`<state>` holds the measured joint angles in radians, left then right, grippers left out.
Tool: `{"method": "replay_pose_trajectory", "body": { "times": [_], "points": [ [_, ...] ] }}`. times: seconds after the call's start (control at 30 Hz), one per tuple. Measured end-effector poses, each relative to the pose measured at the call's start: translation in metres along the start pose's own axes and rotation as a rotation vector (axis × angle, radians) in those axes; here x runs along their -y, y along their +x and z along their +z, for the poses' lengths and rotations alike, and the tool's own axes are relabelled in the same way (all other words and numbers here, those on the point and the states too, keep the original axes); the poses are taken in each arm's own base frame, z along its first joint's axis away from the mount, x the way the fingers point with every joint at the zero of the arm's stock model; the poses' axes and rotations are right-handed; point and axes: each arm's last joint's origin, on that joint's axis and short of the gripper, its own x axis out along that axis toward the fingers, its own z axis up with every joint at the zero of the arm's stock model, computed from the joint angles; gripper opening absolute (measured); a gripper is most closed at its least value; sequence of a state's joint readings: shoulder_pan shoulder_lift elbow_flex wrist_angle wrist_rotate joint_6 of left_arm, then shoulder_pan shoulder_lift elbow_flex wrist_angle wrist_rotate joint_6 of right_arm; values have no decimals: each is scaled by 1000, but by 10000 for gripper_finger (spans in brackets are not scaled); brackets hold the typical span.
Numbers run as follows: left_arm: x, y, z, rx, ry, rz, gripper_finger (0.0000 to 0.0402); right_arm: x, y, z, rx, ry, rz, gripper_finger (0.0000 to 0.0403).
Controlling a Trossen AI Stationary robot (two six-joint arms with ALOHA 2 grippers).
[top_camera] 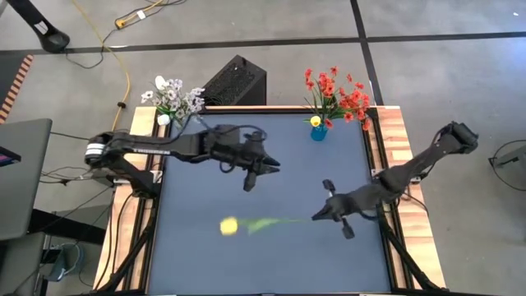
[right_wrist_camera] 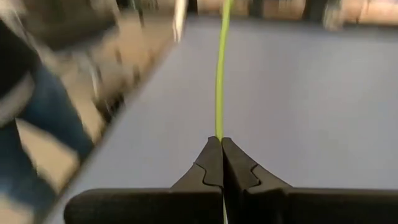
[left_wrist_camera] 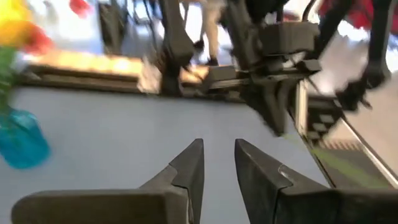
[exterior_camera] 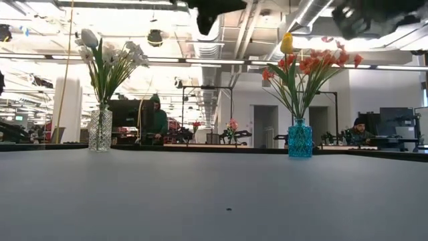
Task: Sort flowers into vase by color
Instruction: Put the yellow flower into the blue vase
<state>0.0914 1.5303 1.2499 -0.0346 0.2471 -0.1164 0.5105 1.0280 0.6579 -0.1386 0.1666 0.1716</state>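
Seen from above, a dark table [top_camera: 197, 263] holds two vases at its far edge. At about eleven o'clock a clear vase [exterior_camera: 100, 130] carries white flowers [top_camera: 173, 97]; at about one o'clock a blue vase [top_camera: 318, 131] carries red-orange flowers [top_camera: 339, 92] plus one yellow bloom; the number of stems in either bunch is too dense to count.

The right gripper [top_camera: 316, 216], at about four o'clock, has its fingers pressed together on the thin green stem of a single yellow flower [top_camera: 229, 225], which is blurred, stretching to the left; whether it touches the table cannot be told.

The left gripper [top_camera: 249, 182], near the table's centre, has its fingers [left_wrist_camera: 186, 168] slightly apart, holding nothing.

In the level view both arms are cut off at the top edge. Two people show in the room behind, small and indistinct.
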Motion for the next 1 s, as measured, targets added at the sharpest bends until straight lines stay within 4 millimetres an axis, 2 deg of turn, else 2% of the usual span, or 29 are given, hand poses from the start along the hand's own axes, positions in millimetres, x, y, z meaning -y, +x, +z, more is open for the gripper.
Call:
{"method": "replay_pose_trajectory", "body": {
  "times": [0.17, 0.33, 0.47, 0.57, 0.67, 0.87, 1.0],
  "points": [
    [-3, -13, -26, 166, -59, 56, 67, -4, -20, 1, 323, 44, -37, 16],
    [9, -14, -36, 365, -102, -102, 67, 7, -20, 1, 516, 119, -195, 16],
    [23, -13, -36, 431, -40, -118, 67, 19, -12, 8, 600, 149, -260, 16],
    [31, -12, -35, 458, 49, -57, 67, 27, -5, 13, 658, 141, -272, 16],
    [38, -12, -35, 484, 55, -20, 76, 33, 4, 16, 697, 122, -274, 16],
    [39, -12, -34, 504, -20, 36, 126, 43, 23, 17, 741, 109, -241, 16],
    [39, -12, -34, 506, -67, 10, 168, 48, 36, 22, 724, 118, -257, 16]
  ]
}}
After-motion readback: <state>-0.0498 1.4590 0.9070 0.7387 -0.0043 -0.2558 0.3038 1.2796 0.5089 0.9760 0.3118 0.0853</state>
